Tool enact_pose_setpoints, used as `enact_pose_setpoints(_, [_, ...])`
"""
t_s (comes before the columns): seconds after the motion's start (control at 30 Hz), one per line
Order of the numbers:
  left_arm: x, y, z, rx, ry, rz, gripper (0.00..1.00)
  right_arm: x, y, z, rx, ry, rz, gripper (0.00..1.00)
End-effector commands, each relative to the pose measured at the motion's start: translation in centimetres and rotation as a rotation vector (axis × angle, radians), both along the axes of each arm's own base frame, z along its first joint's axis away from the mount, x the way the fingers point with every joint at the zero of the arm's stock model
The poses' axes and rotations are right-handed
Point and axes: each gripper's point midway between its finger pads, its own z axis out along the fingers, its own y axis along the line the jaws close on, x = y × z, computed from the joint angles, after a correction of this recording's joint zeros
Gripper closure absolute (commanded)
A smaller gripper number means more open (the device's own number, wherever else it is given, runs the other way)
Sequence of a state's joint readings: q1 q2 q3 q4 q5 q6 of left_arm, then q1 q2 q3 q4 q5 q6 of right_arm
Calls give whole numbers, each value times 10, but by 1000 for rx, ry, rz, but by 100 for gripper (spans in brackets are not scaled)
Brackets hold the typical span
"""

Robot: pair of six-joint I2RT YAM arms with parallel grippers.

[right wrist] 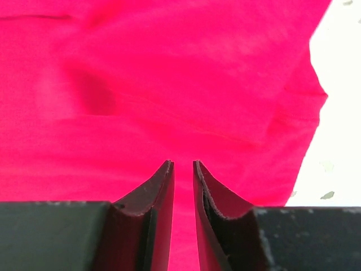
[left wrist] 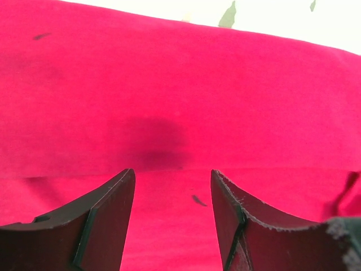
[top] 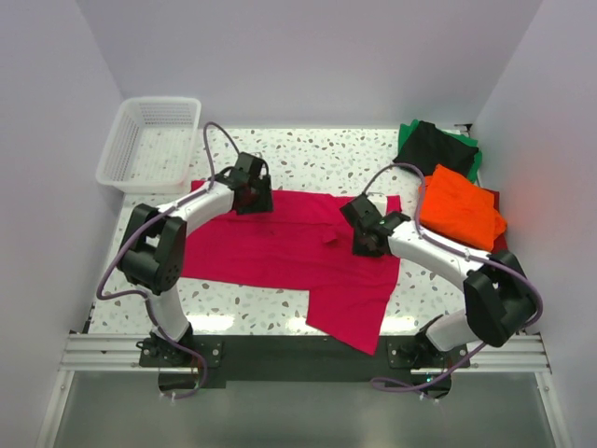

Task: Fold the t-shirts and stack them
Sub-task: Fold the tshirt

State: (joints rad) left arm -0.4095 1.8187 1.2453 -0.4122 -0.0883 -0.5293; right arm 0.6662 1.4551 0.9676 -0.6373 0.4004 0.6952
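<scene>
one crimson-pink t-shirt [top: 280,247] spread, left hand [left wrist: 172,176] parted

Speckled white table [top: 308,154] carrying cloth and a basket.
A crimson-pink t-shirt [top: 280,247] lies spread across the middle, one part reaching the near edge. A white mesh basket [top: 149,140] sits at the far left corner. At the far right is a pile: a green shirt [top: 407,131] and a dark red shirt [top: 501,245] lowest, with a black shirt [top: 434,149] and an orange shirt [top: 459,210] on top.
</scene>
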Motion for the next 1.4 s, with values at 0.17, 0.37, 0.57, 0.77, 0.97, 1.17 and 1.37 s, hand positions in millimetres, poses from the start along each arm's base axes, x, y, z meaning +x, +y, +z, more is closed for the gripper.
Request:
enact_pose_setpoints(0.17, [-8, -71, 38, -166, -121, -290, 39, 9, -46, -1, 123, -50, -140, 66])
enact_pose_setpoints(0.37, [-20, -106, 46, -338, -98, -374, 38, 6, -51, -4, 227, -81, -162, 62])
enact_pose_setpoints(0.57, [-30, -129, 48, -475, -49, -421, 37, 1, -59, -15, 303, -76, -216, 62])
enact_pose_setpoints(0.77, [-35, -139, 48, -537, -22, -444, 37, 1, -60, -17, 329, -97, -224, 63])
enact_pose_setpoints(0.97, [-38, -143, 48, -563, -8, -455, 36, 4, -63, -30, 339, -110, -239, 65])
enact_pose_setpoints(1.17, [-37, -142, 48, -548, -7, -453, 36, 8, -64, -38, 337, -112, -237, 67])
enact_pose_setpoints(1.37, [-35, -140, 51, -539, -16, -453, 36, 18, -62, -40, 329, -123, -217, 69])
